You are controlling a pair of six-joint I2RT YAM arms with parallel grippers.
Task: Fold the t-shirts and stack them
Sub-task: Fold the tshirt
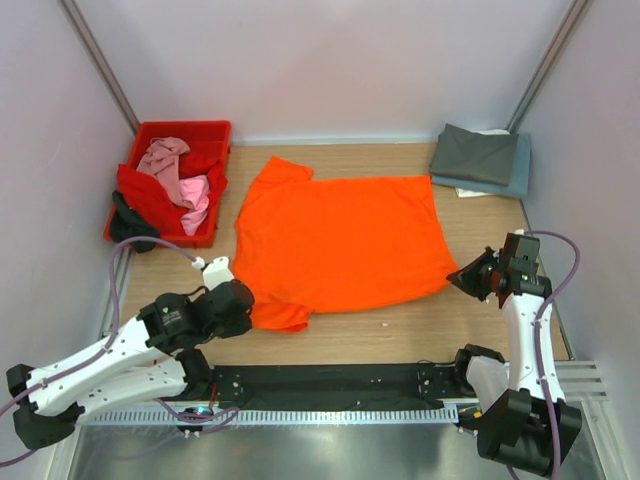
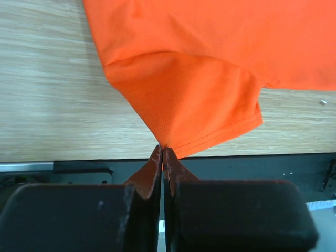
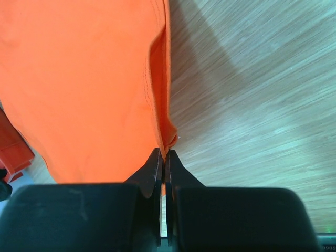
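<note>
The left gripper (image 2: 163, 151) is shut tight on the tip of the near sleeve (image 2: 199, 100) of the orange shirt (image 1: 345, 240). The right gripper (image 3: 164, 153) pinches the near corner of the hem (image 3: 167, 105) in the same way (cloth sits between the jaws in both wrist views). The shirt lies spread flat in the middle of the table (image 1: 400, 325), with its sleeves toward the left and its hem toward the right. I judge that the first fold is about to begin, with the near edge held at both ends. The next move calls for both arms to lift together and carry this edge toward the far side, evenly, so the cloth does not wrinkle. A grey shirt (image 1: 478, 152) on a blue shirt (image 1: 521, 168) lies folded at the far right, and a pink shirt (image 1: 165, 160) and a red shirt (image 1: 145, 190) are heaped in the crate (image 1: 185, 128)
</note>
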